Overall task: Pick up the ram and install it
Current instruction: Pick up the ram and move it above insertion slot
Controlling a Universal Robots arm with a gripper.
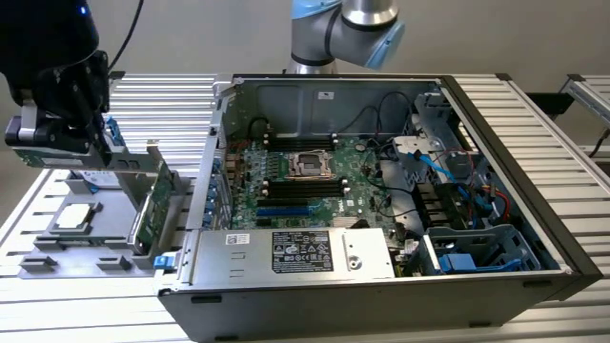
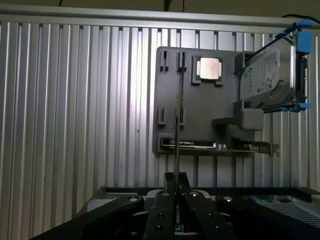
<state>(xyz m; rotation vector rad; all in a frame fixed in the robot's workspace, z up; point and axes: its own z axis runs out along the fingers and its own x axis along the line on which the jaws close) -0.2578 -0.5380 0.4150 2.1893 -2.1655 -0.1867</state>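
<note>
On the ribbed metal surface (image 2: pixel 75 125) we see a grey tray (image 2: pixel 200 115), well apart from nothing: it lies just beside the open computer case (image 1: pixel 496 286), on the exterior view's left. The tray carries a square processor chip (image 2: pixel 208 68), a silver hard drive with blue rails (image 2: pixel 265 75) standing on its edge, and a wider green expansion card (image 1: pixel 153 207) that stands upright along the tray's side nearest the case. That card and the case's perforated side wall (image 1: pixel 211 179) stand between the tray and the motherboard (image 1: pixel 358 168). Inside the case we make out rows of long black slots (image 1: pixel 305 187) on both sides of the processor socket (image 1: pixel 310 163), a power supply (image 1: pixel 296 250) along the near side, and blue cables (image 1: pixel 448 171) towards the exterior view's right.

The pincer (image 2: pixel 175 176) is closed on the ram (image 2: pixel 177 130), which we see edge-on in the wrist view as a thin strip sticking straight out from between the fingers. In the exterior view the pincer hangs above the tray, at the picture's left edge, outside the case. The arm (image 1: pixel 343 28) reaches over from behind the case, its dark wrist pointing down at the tray.
</note>
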